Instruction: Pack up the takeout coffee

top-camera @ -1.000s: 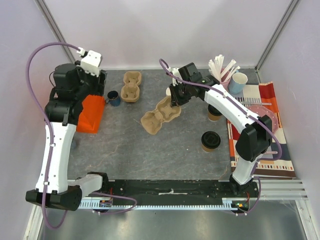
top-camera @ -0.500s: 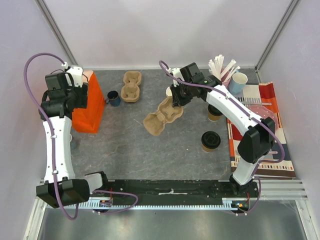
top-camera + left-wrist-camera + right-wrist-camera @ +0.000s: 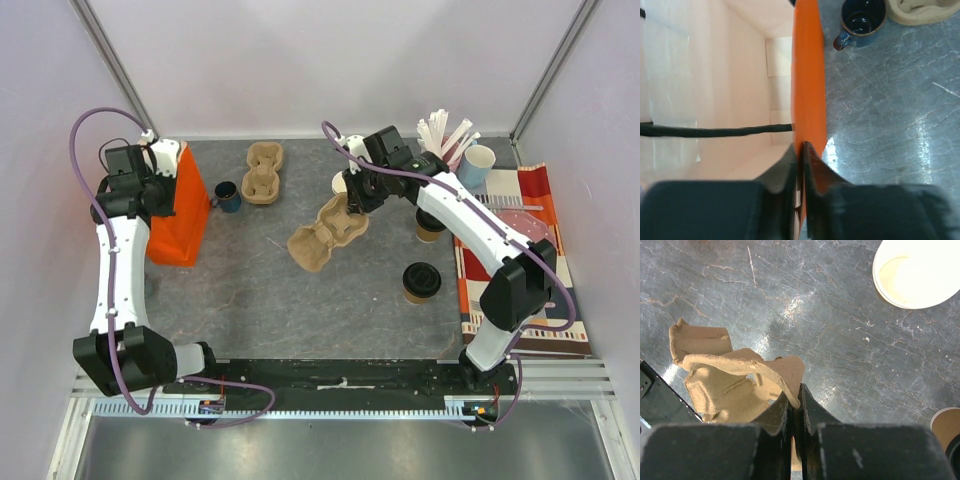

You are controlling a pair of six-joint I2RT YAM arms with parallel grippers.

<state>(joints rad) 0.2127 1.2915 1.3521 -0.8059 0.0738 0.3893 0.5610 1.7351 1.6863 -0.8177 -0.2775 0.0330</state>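
Top view: your left pincer [image 3: 163, 185] is at the top edge of the orange bag [image 3: 178, 215], far-left on the worktop [image 3: 260, 300]. Your right pincer [image 3: 352, 205] is mid-worktop, holding the pulp carrier [image 3: 322, 235] by its far-right end. The carrier's long axis runs diagonally, far-right to near-left. Both coffees stand upright, lids on, and neither is held. The far kraft cup [image 3: 428, 232] is partly under the right forearm. The near kraft cup [image 3: 421, 282] sits beside the striped cloth [image 3: 520, 300]. Both lie right of the right pincer and back toward the bases, well apart from the left arm, so the right arm looks the nearer one. A spare carrier [image 3: 263, 172] and the dark blue mug [image 3: 227, 196] sit near the bag.

Left wrist view: the left pincer [image 3: 801, 150] is narrow, pinched on the bag's orange wall [image 3: 808, 75], one finger inside and one outside. The bag interior looks empty as far as shown. The mug [image 3: 862, 17] is just past the bag.

Right wrist view: the right pincer [image 3: 796, 392] is clamped narrow on the carrier's [image 3: 725, 380] rim, its pockets empty. A white open cup [image 3: 917, 272] is ahead. The brown rim at the lower right is probably the far kraft cup [image 3: 946, 426], so your cups sit behind and to the side of this pincer.
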